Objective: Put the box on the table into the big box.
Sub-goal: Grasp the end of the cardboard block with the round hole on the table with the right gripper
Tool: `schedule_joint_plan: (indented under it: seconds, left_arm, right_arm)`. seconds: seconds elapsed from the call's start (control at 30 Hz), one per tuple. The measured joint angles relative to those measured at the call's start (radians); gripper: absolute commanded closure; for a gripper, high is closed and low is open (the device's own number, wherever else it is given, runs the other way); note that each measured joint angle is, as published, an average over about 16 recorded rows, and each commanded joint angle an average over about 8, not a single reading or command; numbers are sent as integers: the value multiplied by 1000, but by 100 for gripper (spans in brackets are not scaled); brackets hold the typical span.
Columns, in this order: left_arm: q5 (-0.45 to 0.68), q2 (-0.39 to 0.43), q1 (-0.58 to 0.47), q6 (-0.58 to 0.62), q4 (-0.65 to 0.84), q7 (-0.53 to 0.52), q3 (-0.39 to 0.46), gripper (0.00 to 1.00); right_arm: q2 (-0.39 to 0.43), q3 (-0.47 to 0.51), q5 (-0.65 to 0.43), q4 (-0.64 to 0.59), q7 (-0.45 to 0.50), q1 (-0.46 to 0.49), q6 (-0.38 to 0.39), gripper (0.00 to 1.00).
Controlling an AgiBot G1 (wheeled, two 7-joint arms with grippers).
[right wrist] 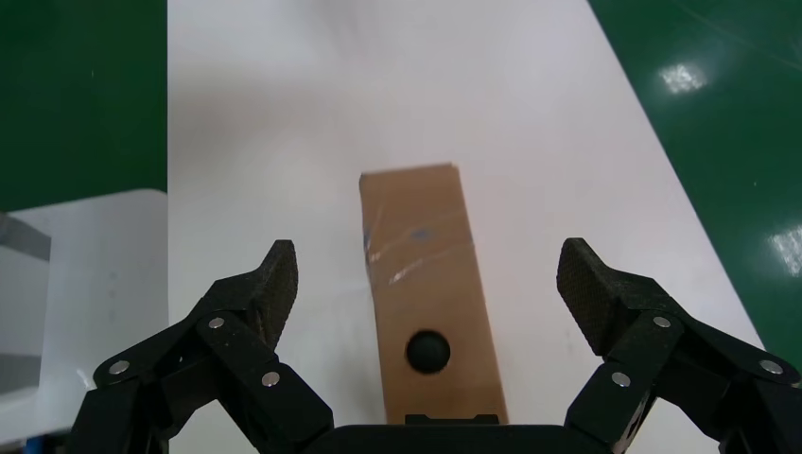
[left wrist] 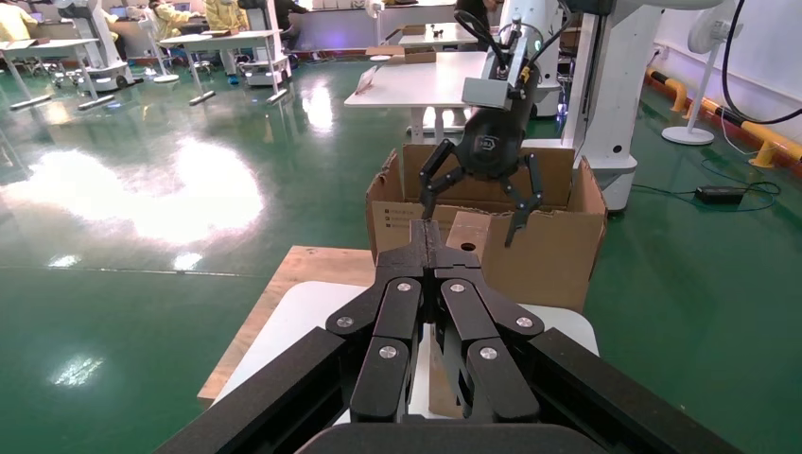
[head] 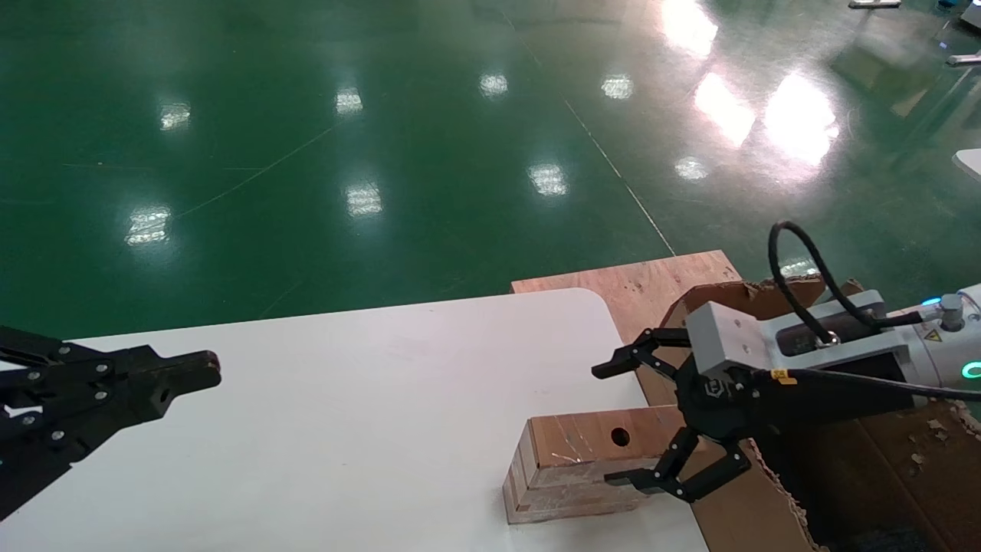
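Note:
The small brown box (head: 575,445) with a round hole lies flat at the right edge of the white table (head: 345,399), up against the big box (head: 736,514), a torn cardboard carton. My right gripper (head: 605,425) hangs open just above the small box, one finger on each side, touching nothing. The right wrist view shows the box (right wrist: 426,274) centred between the spread fingers (right wrist: 274,279). My left gripper (head: 208,368) is shut and empty over the table's left side. From the left wrist, the big box (left wrist: 558,255) stands beyond the table's far edge.
A bare plywood board (head: 659,280) lies under the big box, past the table's rounded corner. Shiny green floor (head: 383,153) surrounds the table. Other tables (left wrist: 426,80) and a robot base stand far behind the carton.

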Motion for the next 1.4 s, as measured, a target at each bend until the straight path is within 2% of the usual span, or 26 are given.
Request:
schedule_joint_plan:
  seconds: [1.27,1.3,1.33,1.4]
  left_arm:
    - [-1,0,0,0,0,1,1,100]
    - [-1,0,0,0,0,1,1,98]
    - [-1,0,0,0,0,1,1,90]
    - [-1,0,0,0,0,1,1,65]
  right_arm:
    - [-23,-129,-93,-91,-96,64,-7,0]
    - [-24,-132,-95,-92,-97,67,-7,0]
    - [-24,-134,-97,-94,-98,70,-7,0]
    - [-24,-139,-99,-96,-99,74,-7,0]
